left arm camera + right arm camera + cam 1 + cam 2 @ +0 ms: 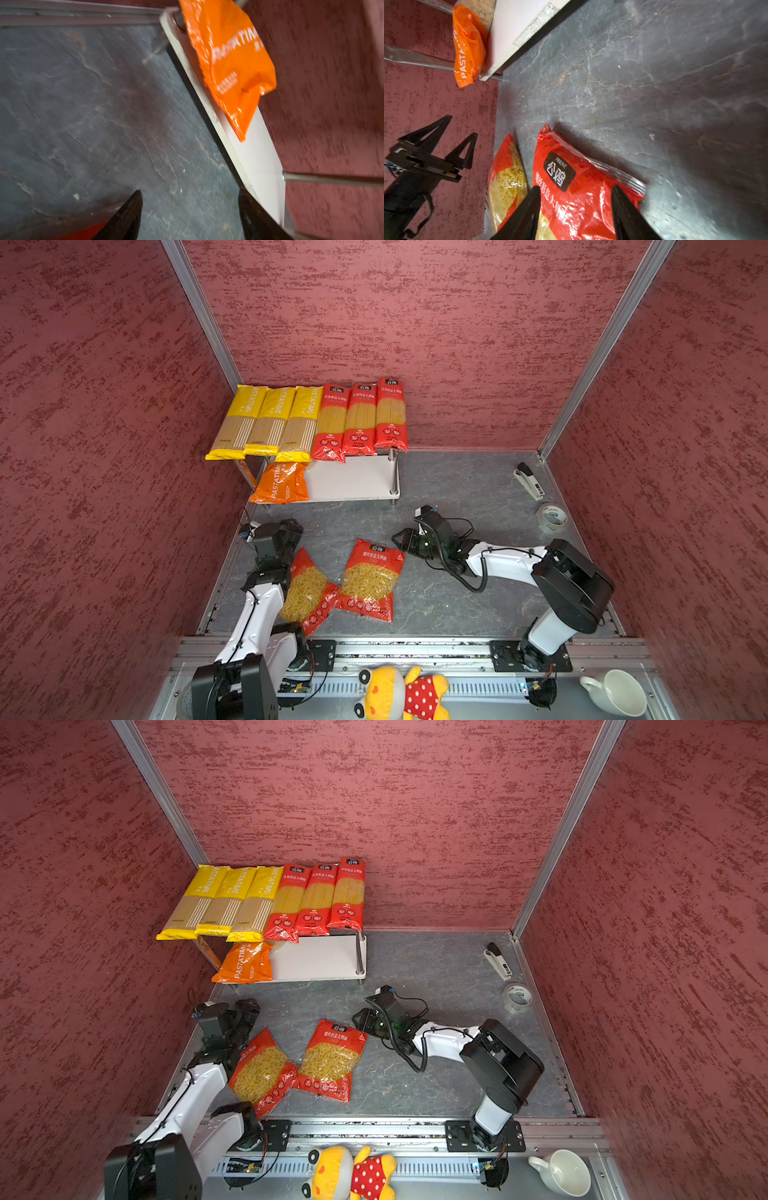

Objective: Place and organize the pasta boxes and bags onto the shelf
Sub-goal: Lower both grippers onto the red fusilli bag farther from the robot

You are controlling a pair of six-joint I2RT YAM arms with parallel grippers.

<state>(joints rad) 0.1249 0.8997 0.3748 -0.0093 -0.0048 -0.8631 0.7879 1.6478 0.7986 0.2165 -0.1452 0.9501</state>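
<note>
Resting on the shelf (357, 481) at the desk's (457, 497) back edge were six pasta boxes (332, 423) and an orange bag (280, 483); two red bags (368, 580) lay nearer. Both left fingers (128, 216) and right fingers (527, 212) gaped empty.

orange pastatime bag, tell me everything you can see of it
The orange PASTATIME bag is a puffy pillow pack of glossy, crinkled orange plastic with white lettering along it; a clear patch at its far end shows pale short pasta. It rests at the left end of the shelf's lower white board, beneath the yellow spaghetti packs.
</note>
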